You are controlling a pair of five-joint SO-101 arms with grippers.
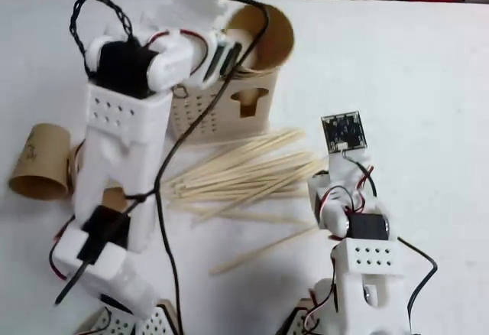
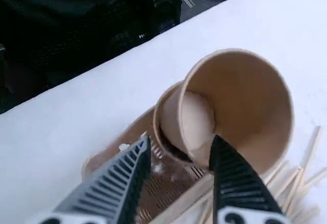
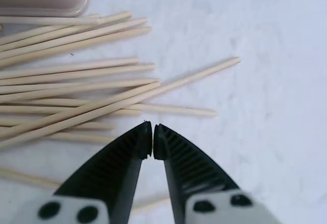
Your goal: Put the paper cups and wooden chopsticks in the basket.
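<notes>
- Two paper cups [image 2: 245, 106] sit nested and tilted in the basket [image 1: 218, 113], near the far edge of the table [image 1: 428, 82]. A third cup [image 1: 38, 167] lies on its side by the left edge.
- Left claw [image 2: 181, 142] hangs over the basket, jaws wide, gripping nothing. The cup step looks partly done.
- Right claw [image 3: 153, 136] is pinched closed and empty, just beside the chopsticks [image 1: 244, 170] spread mid-table.
- Next move, probably: open that claw, lower it over one stick and pinch.
</notes>
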